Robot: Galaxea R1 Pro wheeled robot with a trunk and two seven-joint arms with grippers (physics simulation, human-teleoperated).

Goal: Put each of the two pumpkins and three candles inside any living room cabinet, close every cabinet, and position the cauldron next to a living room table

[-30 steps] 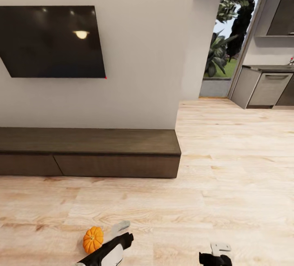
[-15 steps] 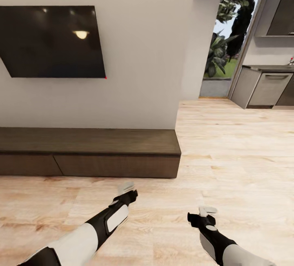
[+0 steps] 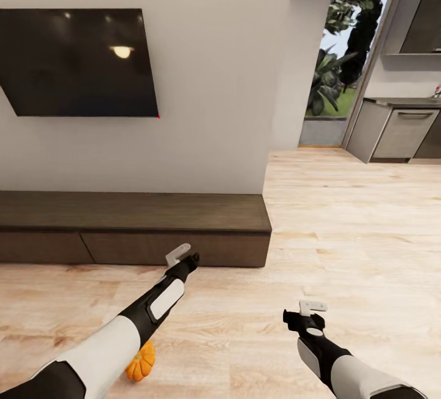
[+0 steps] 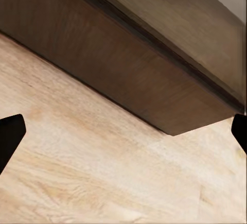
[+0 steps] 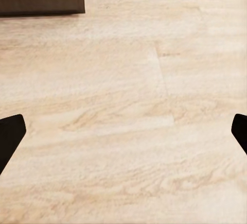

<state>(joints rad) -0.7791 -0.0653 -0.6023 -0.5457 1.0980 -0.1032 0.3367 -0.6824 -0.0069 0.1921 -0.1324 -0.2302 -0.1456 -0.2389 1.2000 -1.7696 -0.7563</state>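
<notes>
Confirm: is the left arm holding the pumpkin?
No. The pumpkin sits on the floor under the left forearm; the left gripper is empty near the cabinet.

Dark TV (image 3: 79, 62) on the wall; kitchen counter (image 3: 401, 130) beyond.

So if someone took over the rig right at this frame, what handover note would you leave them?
Left tool: open, empty, stretched toward the cabinet's right drawer front, close to it.
Right tool: open, empty, hanging over bare floor.
One pumpkin sits on the floor under the left forearm, not held.
Both visible drawer fronts look closed.
Done: nothing that these views confirm.
Left: open a drawer, stow the pumpkins and candles, close every cabinet, set the cauldron next to a table.
</notes>
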